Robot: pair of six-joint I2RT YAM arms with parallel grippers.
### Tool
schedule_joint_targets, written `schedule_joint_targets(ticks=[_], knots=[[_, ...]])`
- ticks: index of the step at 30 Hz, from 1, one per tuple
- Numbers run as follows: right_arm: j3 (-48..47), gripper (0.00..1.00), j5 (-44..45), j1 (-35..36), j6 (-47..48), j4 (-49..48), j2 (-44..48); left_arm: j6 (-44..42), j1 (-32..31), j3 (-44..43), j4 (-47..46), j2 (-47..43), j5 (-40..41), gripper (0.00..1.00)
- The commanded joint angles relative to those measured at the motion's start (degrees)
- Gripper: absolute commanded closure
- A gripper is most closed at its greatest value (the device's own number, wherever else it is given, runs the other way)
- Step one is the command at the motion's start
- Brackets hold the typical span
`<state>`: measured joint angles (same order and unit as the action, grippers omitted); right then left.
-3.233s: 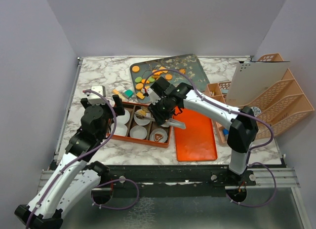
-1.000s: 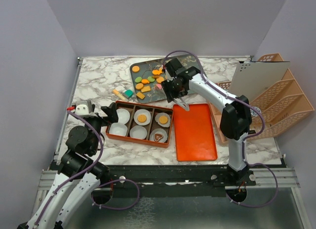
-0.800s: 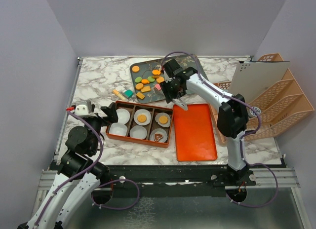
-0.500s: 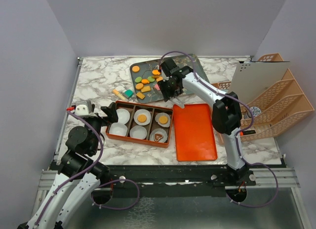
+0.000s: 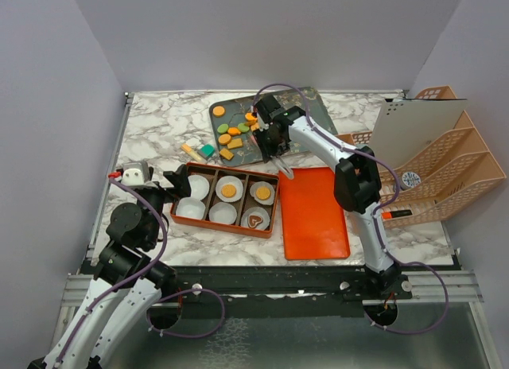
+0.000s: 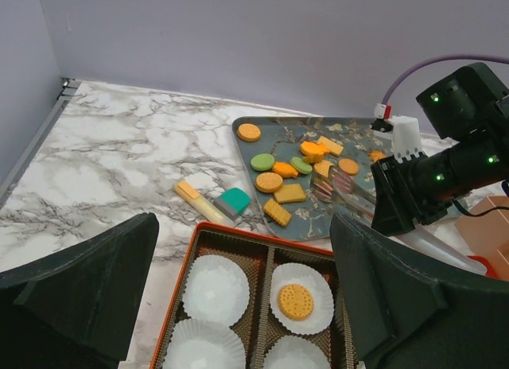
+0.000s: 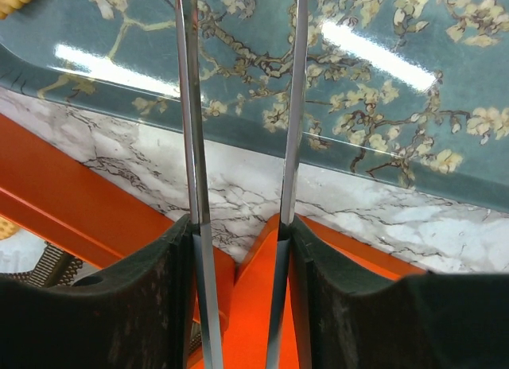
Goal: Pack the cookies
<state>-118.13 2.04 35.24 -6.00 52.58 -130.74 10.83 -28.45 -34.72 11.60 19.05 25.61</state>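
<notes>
Several cookies (image 5: 231, 135), orange rounds and squares with green ovals, lie on the dark floral tray (image 5: 306, 106); they also show in the left wrist view (image 6: 274, 172). The orange box (image 5: 223, 227) holds paper cups, with round cookies (image 5: 229, 191) (image 5: 262, 193) and a brown heart (image 5: 254, 220). My right gripper (image 5: 271, 140) is shut on metal tongs (image 7: 189, 106), their tips over the tray beside the cookies (image 6: 340, 184). My left gripper (image 5: 176, 180) is open and empty at the box's left end (image 6: 242, 226).
A flat orange lid (image 5: 314, 214) lies right of the box. A teal block (image 5: 207, 150) and a yellow block (image 5: 189, 152) lie on the marble left of the tray. Peach file organizers (image 5: 449, 174) and a white board (image 5: 409, 130) stand at the right.
The right gripper with the tongs has moved from over the box back to the tray, then crept left. The left arm drew back to the left earlier and has stayed still since.
</notes>
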Motion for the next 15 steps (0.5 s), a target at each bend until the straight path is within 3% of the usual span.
schedule_joint_targets(ticks=[1, 15], knots=[[-0.4, 0.64, -1.3, -0.2, -0.2, 0.7, 2.6, -0.9, 0.4, 0.5, -1.6, 0.2, -1.6, 0.01], [6.4, 0.75, -4.0, -0.2, -0.4, -0.3, 12.5, -0.9, 0.5, 0.5, -1.5, 0.0, -1.5, 0.01]])
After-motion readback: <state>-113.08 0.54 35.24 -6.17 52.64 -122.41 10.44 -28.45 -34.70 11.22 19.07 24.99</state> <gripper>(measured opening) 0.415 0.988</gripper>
